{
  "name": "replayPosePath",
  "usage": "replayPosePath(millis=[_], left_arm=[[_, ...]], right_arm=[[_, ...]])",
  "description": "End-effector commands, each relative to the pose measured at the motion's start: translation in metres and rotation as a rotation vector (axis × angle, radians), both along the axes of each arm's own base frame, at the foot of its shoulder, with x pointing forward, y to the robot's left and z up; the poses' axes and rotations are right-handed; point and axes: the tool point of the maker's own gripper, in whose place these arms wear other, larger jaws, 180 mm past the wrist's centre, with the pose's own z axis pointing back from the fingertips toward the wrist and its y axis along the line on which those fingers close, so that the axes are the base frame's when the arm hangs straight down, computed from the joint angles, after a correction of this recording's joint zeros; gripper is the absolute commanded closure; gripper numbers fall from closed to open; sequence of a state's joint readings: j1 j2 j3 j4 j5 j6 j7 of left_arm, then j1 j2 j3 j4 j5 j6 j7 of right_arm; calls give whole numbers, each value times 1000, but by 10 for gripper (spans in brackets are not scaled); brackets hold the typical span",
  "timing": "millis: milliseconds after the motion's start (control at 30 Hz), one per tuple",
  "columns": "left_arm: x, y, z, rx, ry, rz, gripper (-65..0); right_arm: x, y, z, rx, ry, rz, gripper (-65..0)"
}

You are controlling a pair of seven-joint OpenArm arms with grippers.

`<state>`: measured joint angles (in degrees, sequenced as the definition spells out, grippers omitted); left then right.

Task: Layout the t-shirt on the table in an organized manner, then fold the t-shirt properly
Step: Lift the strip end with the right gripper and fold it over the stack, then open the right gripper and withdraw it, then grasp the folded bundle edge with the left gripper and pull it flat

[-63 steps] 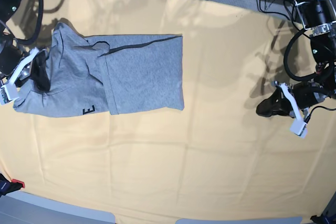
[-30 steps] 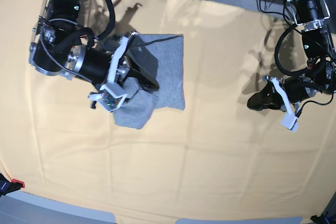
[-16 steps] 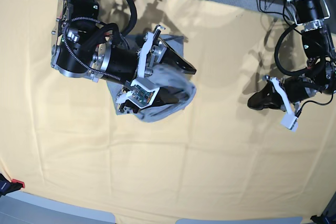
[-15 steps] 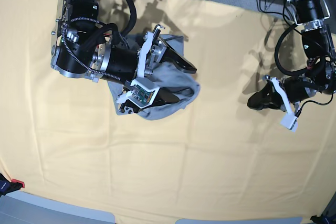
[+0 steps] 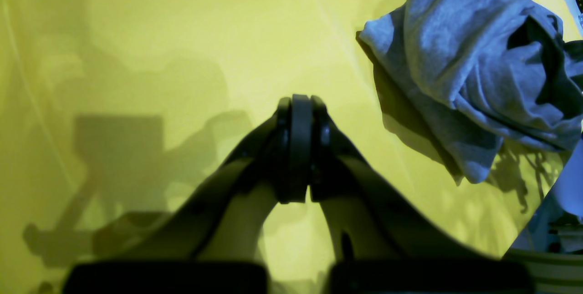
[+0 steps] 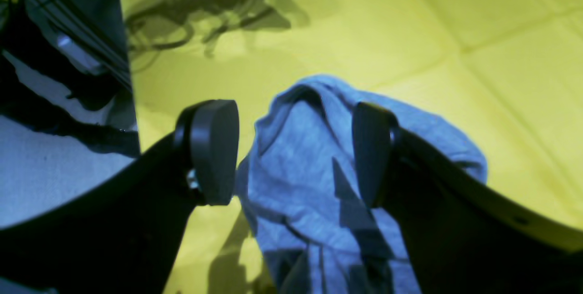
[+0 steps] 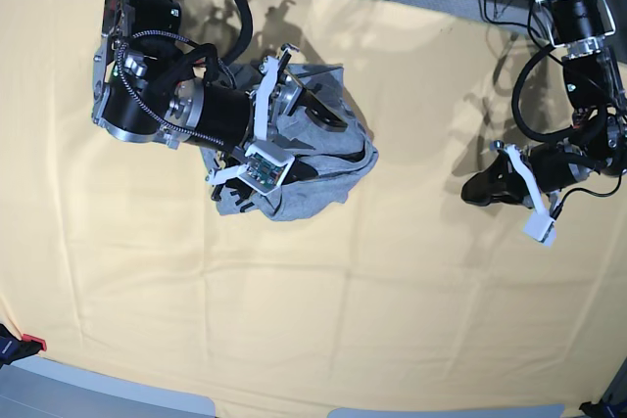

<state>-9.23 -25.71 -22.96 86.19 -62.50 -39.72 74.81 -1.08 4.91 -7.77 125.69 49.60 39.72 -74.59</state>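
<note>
Right tool (image 6: 296,153), jaws now spread, has just released the t-shirt (image 7: 313,178) as a rumpled heap toward the worktop's (image 7: 392,301) far edge; left tool (image 5: 298,148) stays clenched, empty; fold needs redoing.

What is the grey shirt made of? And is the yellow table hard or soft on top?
The t-shirt looks like soft knit cotton, matte and flecked grey: it bunches into loose folds. The table seems covered in pale yellow cloth, matte, with faint crease lines across it. What lies under the cloth cannot be seen.
</note>
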Motion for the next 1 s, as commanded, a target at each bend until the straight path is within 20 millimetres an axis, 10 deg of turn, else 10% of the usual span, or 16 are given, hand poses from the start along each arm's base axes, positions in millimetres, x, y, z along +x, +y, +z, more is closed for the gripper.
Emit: replayPosePath(millis=[0,467,967], left_arm=[[8,3,17,-7,-57,1,0],[4,-15,28,-94,-70,-56,0],[-4,-130,69,-64,-187,-457,0]], right_arm=[[0,4,14,41,-40,16,-391],[23,-24,11,-13,-75,-118,-389],[25,-122,2,82,28,-427,-389]])
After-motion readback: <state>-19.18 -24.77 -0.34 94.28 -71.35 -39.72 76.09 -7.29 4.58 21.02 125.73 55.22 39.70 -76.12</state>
